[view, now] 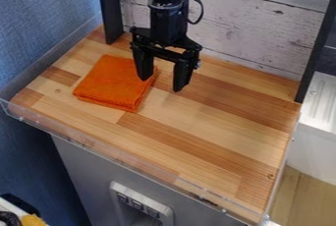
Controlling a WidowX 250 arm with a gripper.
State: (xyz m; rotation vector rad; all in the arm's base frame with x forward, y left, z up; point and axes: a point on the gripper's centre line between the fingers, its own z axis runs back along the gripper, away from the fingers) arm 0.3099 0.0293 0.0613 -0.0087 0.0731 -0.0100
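Wooden desk [216,127] below, black arm [169,21] hanging over its far part. The folded orange cloth [115,83] lies flat at the desk's left in view, probably light, soft and limp, best pinched through all layers at an edge. The jaws stand wide and empty, near its right edge.
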